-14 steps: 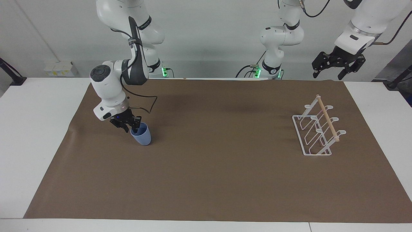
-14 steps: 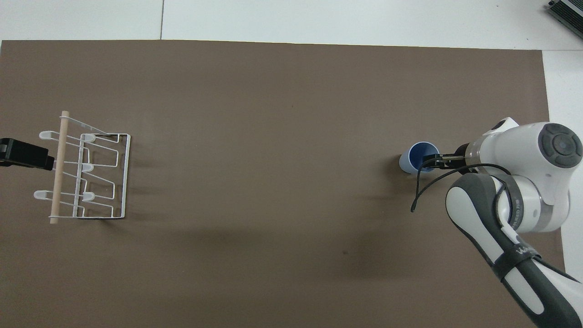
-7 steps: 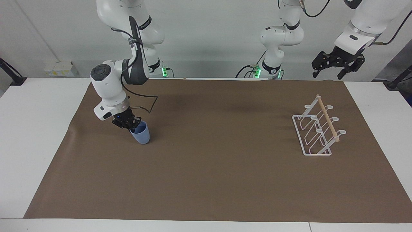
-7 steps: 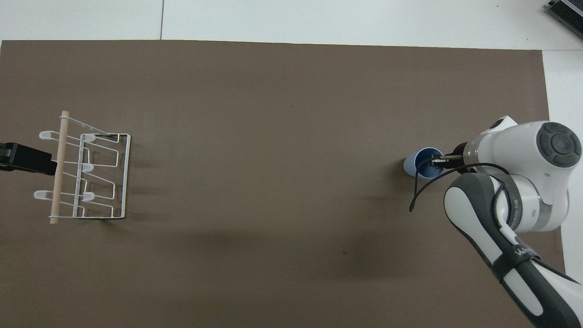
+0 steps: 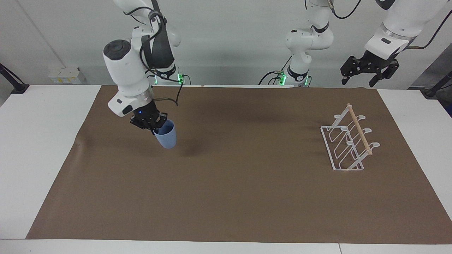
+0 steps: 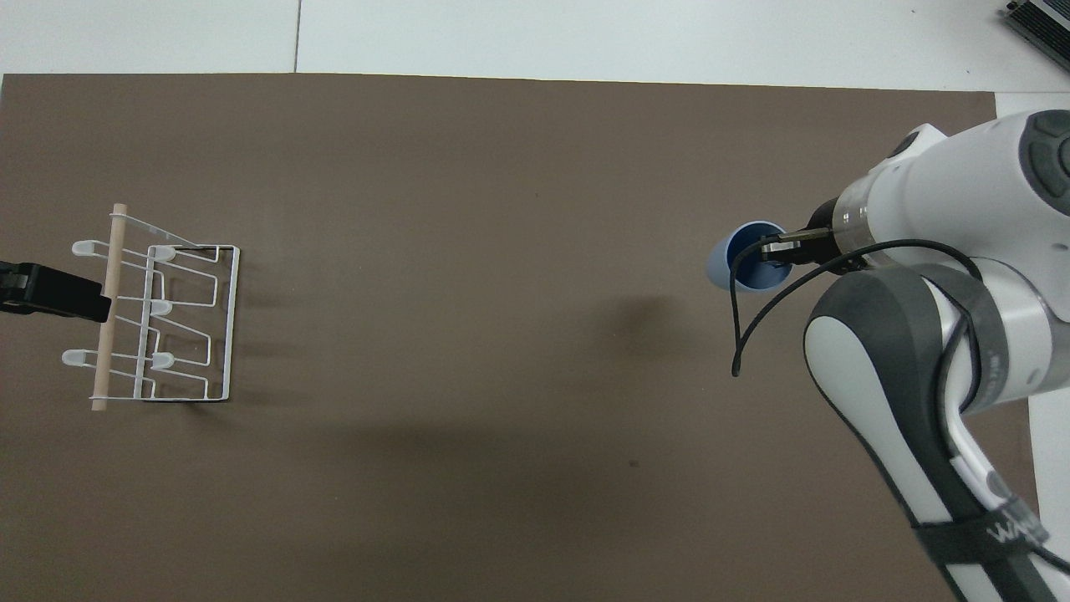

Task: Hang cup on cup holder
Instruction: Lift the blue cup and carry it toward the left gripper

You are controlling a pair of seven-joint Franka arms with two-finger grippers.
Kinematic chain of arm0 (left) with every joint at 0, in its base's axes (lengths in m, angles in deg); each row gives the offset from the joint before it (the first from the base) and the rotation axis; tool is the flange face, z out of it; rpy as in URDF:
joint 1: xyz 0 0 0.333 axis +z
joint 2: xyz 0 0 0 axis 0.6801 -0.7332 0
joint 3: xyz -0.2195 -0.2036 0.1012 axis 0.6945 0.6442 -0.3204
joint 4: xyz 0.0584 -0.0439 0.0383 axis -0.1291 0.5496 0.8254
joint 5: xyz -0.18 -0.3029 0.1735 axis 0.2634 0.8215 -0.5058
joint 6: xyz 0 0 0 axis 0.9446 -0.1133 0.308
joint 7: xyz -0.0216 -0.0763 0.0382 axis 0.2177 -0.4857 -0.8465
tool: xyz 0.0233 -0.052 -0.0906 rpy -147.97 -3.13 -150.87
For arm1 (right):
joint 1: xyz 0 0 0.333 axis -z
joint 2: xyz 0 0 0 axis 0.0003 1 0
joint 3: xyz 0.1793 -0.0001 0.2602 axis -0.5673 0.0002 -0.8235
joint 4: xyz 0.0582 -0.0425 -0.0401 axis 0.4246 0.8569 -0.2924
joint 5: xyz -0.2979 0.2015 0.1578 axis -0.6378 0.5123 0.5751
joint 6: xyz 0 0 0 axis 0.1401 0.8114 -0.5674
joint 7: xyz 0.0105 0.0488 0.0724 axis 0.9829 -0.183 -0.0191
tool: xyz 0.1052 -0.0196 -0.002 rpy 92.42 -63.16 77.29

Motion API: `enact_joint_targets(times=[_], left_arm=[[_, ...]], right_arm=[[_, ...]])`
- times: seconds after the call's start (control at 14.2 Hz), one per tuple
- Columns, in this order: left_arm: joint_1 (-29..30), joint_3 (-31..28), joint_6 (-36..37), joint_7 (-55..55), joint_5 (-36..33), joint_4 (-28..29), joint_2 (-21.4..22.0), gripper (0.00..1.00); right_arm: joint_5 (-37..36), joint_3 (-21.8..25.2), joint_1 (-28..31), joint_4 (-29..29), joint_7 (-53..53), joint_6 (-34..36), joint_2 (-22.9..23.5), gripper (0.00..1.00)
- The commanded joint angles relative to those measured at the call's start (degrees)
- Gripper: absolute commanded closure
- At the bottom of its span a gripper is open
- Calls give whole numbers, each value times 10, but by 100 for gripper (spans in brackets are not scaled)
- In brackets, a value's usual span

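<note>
The light-blue cup (image 5: 167, 138) hangs tilted in the air over the mat at the right arm's end of the table, with its shadow on the mat below. My right gripper (image 5: 155, 128) is shut on its rim, one finger inside the cup. In the overhead view the cup (image 6: 719, 262) shows its open mouth, with the right gripper (image 6: 775, 251) at the rim. The white wire cup holder (image 5: 359, 131) with its wooden dowel stands on the mat at the left arm's end, also seen in the overhead view (image 6: 108, 311). My left gripper (image 5: 358, 80) waits open, raised near the cup holder.
A brown mat (image 5: 247, 197) covers most of the white table (image 5: 39, 141). A black cable loops from the right wrist beside the cup. Only the left gripper's black tip (image 6: 50, 288) shows in the overhead view, over the rack's dowel end.
My right gripper closed on the cup's rim, then lifted it off the mat and carried it a little toward the table's middle. The left arm barely moved.
</note>
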State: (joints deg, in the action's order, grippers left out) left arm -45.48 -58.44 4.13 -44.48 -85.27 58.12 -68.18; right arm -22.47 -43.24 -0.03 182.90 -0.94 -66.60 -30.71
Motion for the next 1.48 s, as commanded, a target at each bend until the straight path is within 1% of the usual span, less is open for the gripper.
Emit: enact_joint_targets(times=[0.0,0.07,0.14,0.21,0.28,0.35,0.42,0.49,0.57,0.64,0.71,0.85,0.92,0.99,1.06,1.2,1.41], left_arm=[[-13,-3,-7,5,-5,14,14,0],[-16,-3,-10,5,-5,14,13,0],[-20,-3,-20,8,-4,18,14,0],[-22,-2,-35,26,-3,26,17,0],[-25,-2,-54,74,-2,40,22,0],[-28,-2,-72,147,-2,54,27,0],[-29,-2,-87,220,-1,62,29,0],[-35,-2,-104,283,2,70,31,0],[-44,-2,-121,322,7,77,35,0],[-50,-1,-133,353,9,84,37,0],[-60,0,-142,382,15,91,39,0],[-71,0,-155,440,31,102,46,0],[-75,0,-155,465,42,103,46,0],[-75,0,-155,489,55,103,46,0],[-75,0,-152,520,60,106,49,0],[-75,0,-149,597,63,127,60,0],[-69,-2,-146,631,64,128,62,0]], right_arm=[[-1,-19,-23,-57,17,51,-15,100],[3,-39,-23,-65,17,58,-24,100],[23,-56,-22,-67,17,58,-32,100],[65,-63,-22,-67,15,54,-37,100],[140,-71,-22,-62,13,46,-38,100],[224,-76,-25,-58,13,32,-43,100],[282,-79,-43,-55,16,11,-46,100],[314,-79,-60,-54,18,-8,-46,100],[331,-79,-81,-53,30,-33,-46,100],[356,-79,-106,-51,68,-68,-46,100],[384,-79,-130,-47,118,-111,-45,100],[460,-79,-189,-36,188,-219,-37,100],[488,-79,-211,-28,216,-270,-33,100],[512,-79,-228,-26,244,-304,-31,100],[535,-79,-236,-25,275,-317,-28,100],[574,-79,-237,-25,303,-317,-29,100],[575,-78,-229,-10,297,-308,-35,100]])
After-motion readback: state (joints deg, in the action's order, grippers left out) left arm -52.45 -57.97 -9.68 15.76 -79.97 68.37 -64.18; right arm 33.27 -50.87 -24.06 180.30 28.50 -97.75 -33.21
